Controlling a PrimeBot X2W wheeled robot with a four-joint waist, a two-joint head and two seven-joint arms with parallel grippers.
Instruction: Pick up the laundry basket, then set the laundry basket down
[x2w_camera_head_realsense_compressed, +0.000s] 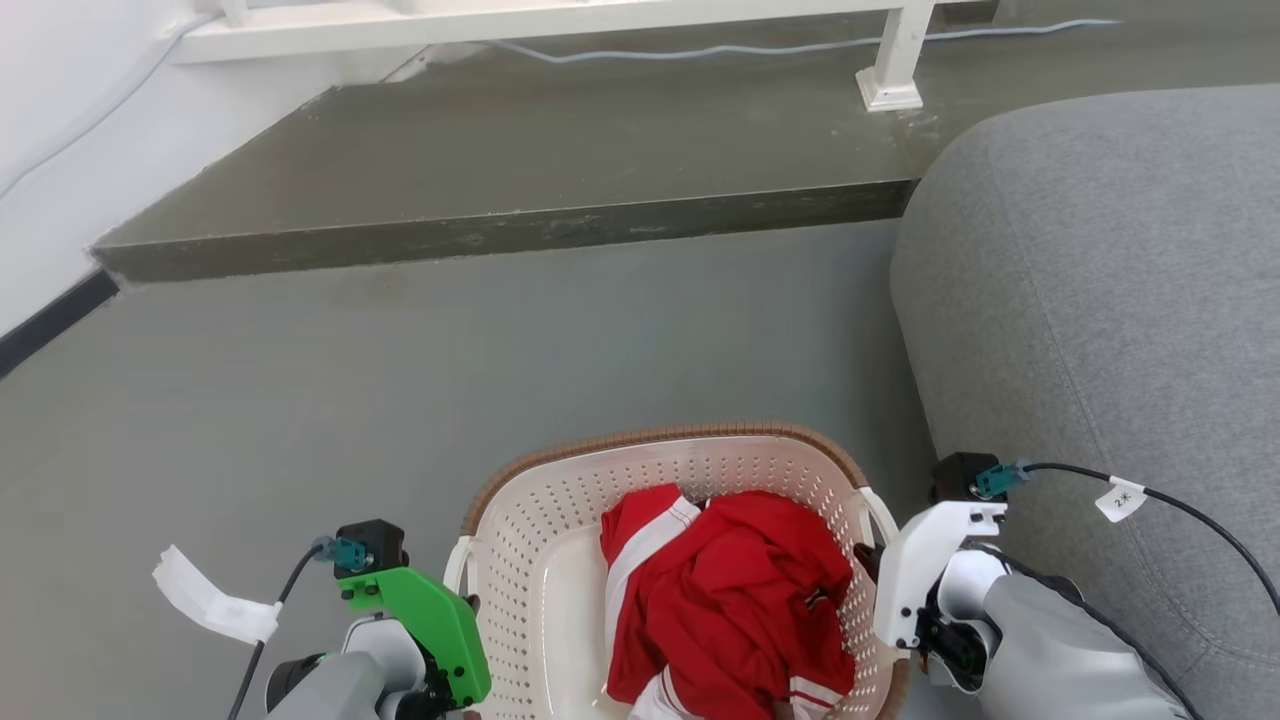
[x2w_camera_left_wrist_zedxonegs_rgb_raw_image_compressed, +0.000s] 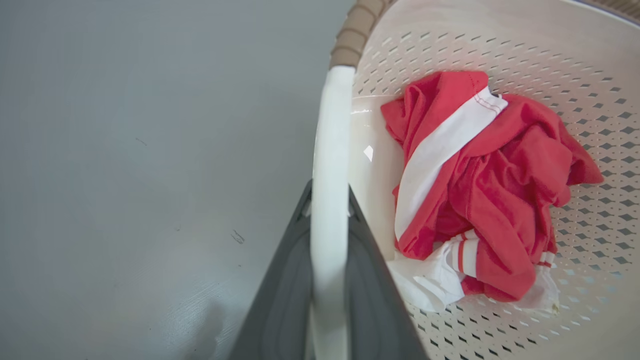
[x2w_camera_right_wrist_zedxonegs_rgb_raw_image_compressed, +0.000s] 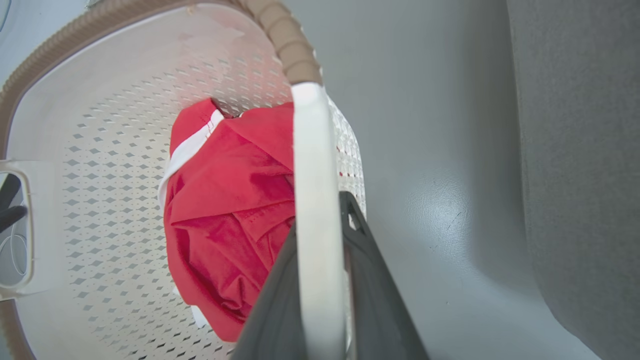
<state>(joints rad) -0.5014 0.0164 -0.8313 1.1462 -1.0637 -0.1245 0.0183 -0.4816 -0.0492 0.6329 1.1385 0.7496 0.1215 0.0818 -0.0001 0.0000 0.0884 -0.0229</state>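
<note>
While both arms reach in from the sides, the laundry basket (x2w_camera_head_realsense_compressed: 660, 437) sits low in the middle of the head view on the grey floor (x2w_camera_head_realsense_compressed: 400, 380), close beside a grey sofa (x2w_camera_head_realsense_compressed: 1100, 300) on the robot's right. Whether its base touches the floor or hangs just clear is hard to say from these angles. A crumpled red garment with white stripes (x2w_camera_head_realsense_compressed: 730, 590) lies inside, towards the right wall of the basket.

The left gripper (x2w_camera_left_wrist_zedxonegs_rgb_raw_image_compressed: 327, 192) has its two dark fingers on either side of the white loop handle (x2w_camera_left_wrist_zedxonegs_rgb_raw_image_compressed: 330, 150) on the basket's left side, pinching it; the handle runs up between them to the brown woven-look rim (x2w_camera_left_wrist_zedxonegs_rgb_raw_image_compressed: 352, 30). The right gripper (x2w_camera_right_wrist_zedxonegs_rgb_raw_image_compressed: 322, 215) likewise clamps the opposite white handle (x2w_camera_right_wrist_zedxonegs_rgb_raw_image_compressed: 310, 150), one finger on the inner side over the garment, the other on the outer side.

Beyond the basket a low dark step (x2w_camera_head_realsense_compressed: 500, 230) crosses the floor, with a white post (x2w_camera_head_realsense_compressed: 895, 60) standing on it.
</note>
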